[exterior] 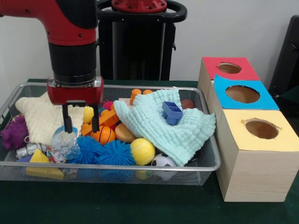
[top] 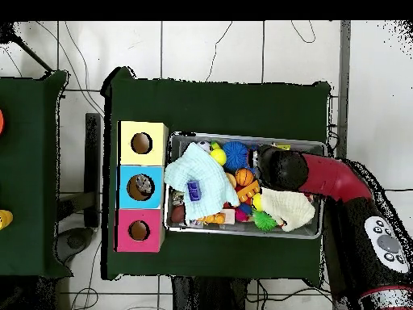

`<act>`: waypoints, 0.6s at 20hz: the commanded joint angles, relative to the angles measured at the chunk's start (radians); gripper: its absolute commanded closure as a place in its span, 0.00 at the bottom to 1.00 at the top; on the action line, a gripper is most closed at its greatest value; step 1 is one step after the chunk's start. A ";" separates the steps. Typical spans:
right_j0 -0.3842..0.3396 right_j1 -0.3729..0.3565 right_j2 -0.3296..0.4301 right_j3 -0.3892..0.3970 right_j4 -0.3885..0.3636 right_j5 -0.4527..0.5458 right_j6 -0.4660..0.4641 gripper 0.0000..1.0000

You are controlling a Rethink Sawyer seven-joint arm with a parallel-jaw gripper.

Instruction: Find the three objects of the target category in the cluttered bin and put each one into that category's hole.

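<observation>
Three wooden boxes (exterior: 254, 135), two blue spiky balls (exterior: 103, 151).

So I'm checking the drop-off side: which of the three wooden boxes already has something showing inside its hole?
The middle one, the blue-topped box: from overhead a pale object shows in its hole. The holes of the yellow-topped box and red-topped box look plain brown.

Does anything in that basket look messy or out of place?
One thing: the pale green cloth is crumpled over the toys, one corner draped over the wire bin's right rim, with a small blue block perched on it. Nothing has spilled onto the table.
</observation>
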 commanded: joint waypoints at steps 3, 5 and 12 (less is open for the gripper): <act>-0.023 0.071 0.046 0.171 -0.136 -0.052 -0.081 0.00; -0.036 0.079 0.042 0.172 -0.151 -0.045 -0.082 0.00; -0.077 0.016 0.065 0.158 -0.097 0.069 -0.081 0.00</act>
